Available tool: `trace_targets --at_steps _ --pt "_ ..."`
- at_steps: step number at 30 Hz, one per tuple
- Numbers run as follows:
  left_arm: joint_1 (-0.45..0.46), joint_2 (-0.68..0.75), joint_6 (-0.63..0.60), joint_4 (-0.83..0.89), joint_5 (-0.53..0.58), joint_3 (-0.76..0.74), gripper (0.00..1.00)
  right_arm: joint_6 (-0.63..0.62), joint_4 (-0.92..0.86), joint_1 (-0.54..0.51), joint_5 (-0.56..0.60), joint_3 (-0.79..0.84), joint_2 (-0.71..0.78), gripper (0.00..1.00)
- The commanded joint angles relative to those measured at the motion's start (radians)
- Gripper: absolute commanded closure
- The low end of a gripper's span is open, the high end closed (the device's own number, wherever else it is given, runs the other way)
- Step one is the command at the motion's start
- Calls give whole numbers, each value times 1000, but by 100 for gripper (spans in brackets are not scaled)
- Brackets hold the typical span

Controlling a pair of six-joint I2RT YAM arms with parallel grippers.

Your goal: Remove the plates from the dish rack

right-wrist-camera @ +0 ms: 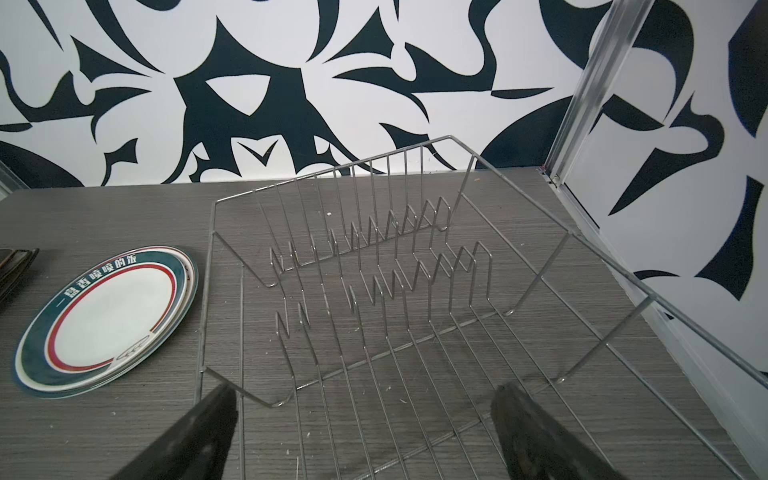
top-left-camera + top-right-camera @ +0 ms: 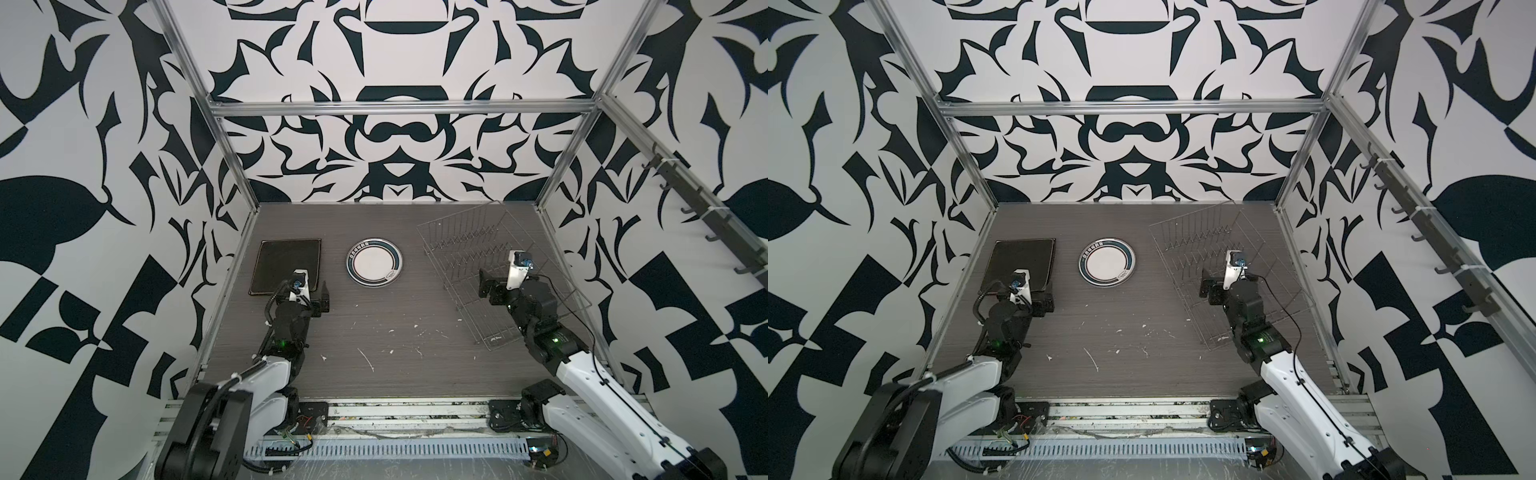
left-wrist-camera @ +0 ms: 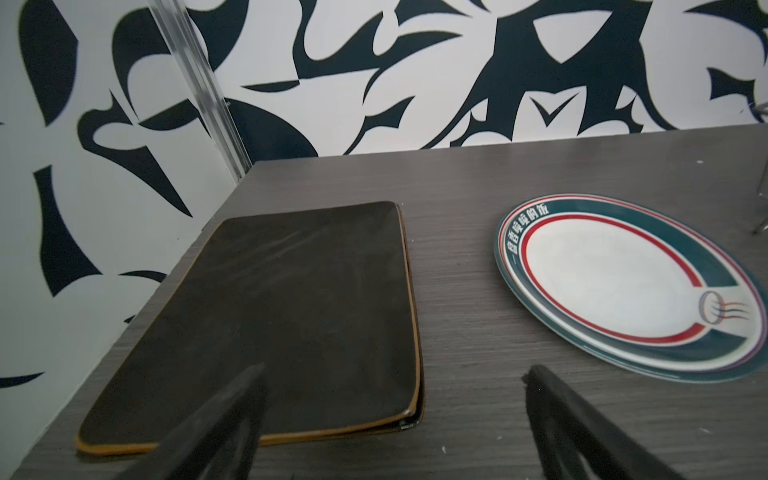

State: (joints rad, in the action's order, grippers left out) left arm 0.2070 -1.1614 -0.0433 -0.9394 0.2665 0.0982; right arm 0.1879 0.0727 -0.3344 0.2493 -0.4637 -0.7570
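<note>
on the table [image 2: 374, 332], the wire dish rack [image 1: 376, 286] stands empty, the black square plate [image 3: 270, 316] and round banded plates [image 3: 623, 286] lie flat to its left, and left hand [image 3: 395, 378] and right hand [image 1: 363, 392] hang spread, empty: unloading looks done.

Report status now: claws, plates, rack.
Left claw, right claw open, empty. Dish rack bare. Black square plate, round plate flat on table. Nothing blocking.

On the table [image 2: 374, 332] — square plates [image 2: 282, 262] left, round plates [image 2: 374, 262] middle, dish rack [image 2: 469, 253] right (well apart).
</note>
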Motion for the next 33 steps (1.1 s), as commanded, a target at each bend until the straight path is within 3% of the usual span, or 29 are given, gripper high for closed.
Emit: trace_targets --at_steps 1,4,10,13,19,28,33 --pt "-3 -143 -42 -262 -12 0 0 -4 53 5 28 -2 -7 1" --pt "-3 -314 -75 -480 -16 -15 1 -8 68 6 39 7 -14 1" --pt "-4 -413 -74 -486 -11 30 1 -25 83 12 50 12 -40 1" --pt "-4 -489 -58 -486 68 80 1 -28 103 19 59 18 -47 1" --pt "-37 -426 -4 -129 93 226 1 -59 152 37 82 23 -84 1" --pt "-49 -422 7 -107 79 230 1 -121 216 120 83 -14 -230 1" --pt "-50 -423 8 -107 79 231 1 -180 280 177 19 -17 -347 1"
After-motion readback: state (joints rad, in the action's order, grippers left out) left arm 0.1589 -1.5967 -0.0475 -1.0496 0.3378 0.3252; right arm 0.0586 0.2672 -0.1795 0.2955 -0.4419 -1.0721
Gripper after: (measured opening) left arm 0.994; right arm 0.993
